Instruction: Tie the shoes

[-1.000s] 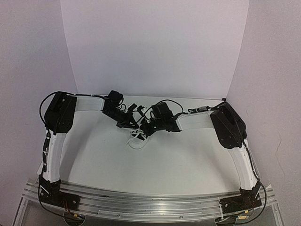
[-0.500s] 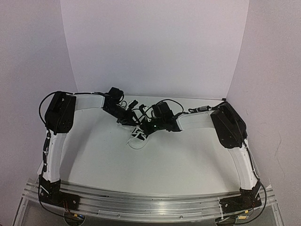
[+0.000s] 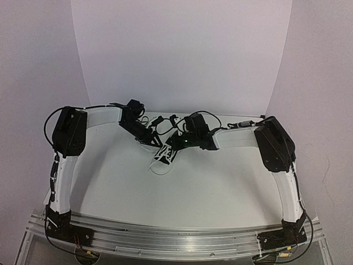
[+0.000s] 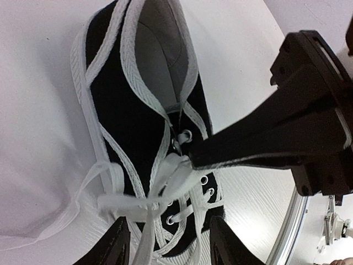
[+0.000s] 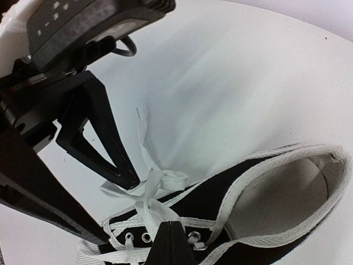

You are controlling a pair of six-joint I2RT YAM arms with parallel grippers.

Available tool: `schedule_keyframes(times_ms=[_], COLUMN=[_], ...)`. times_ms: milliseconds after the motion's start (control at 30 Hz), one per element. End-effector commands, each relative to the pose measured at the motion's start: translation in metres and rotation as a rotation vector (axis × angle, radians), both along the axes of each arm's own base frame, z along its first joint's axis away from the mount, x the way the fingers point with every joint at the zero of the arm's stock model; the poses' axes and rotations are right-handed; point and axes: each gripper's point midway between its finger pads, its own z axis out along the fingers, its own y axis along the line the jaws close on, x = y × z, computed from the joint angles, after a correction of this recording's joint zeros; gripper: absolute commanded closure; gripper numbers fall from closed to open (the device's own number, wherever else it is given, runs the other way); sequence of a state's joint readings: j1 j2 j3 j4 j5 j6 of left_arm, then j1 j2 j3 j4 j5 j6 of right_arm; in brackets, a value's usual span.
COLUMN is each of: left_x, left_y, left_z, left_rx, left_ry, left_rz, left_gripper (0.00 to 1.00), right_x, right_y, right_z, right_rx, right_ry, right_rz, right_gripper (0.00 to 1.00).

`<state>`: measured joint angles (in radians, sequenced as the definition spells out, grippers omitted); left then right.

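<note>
White worktop (image 3: 193, 187) and backdrop are framing the shoe (image 3: 164, 155), which is lying mid-frame in the top view, between both wrists. At the centre of the left wrist view, the right gripper (image 4: 193, 159) is pinching shut on the laces (image 4: 165, 179) by the upper eyelets. At the bottom edge, the left gripper (image 4: 168, 245) is hanging partly open, straddling the loose crossing. Doing this well probably means holding the right pinch taut while the left is closing on one strand only, without dragging the shoe.
</note>
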<state>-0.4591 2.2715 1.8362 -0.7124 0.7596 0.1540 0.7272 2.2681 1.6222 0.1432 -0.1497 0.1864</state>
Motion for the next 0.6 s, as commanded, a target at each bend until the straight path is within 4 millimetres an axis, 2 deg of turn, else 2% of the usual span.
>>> schedule_keyframes(times_ms=[0,233,400,567], left_x=[0.002,0.0,0.009,0.011], left_y=[-0.005,-0.008,-0.004,0.008], left_z=[0.038,0.04,0.039,0.014], left_rx=[-0.066,-0.091,-0.041,0.063], left_ry=[-0.116,-0.117,-0.214,-0.287], left_rz=[-0.085,-0.104,-0.157,-0.246], left_gripper=[0.51,0.53,0.52,0.5], right_x=[0.008,-0.002,-0.007,-0.01], right_y=[0.002,0.0,0.001,0.003], right_z=[0.033,0.018,0.01,-0.006], right_rx=[0.065,0.053,0.05,0.015], right_ry=[-0.039,-0.003,0.022,0.045], right_rz=[-0.017,0.006,0.025,0.032], right_gripper=[1.0,1.0,1.0,1.0])
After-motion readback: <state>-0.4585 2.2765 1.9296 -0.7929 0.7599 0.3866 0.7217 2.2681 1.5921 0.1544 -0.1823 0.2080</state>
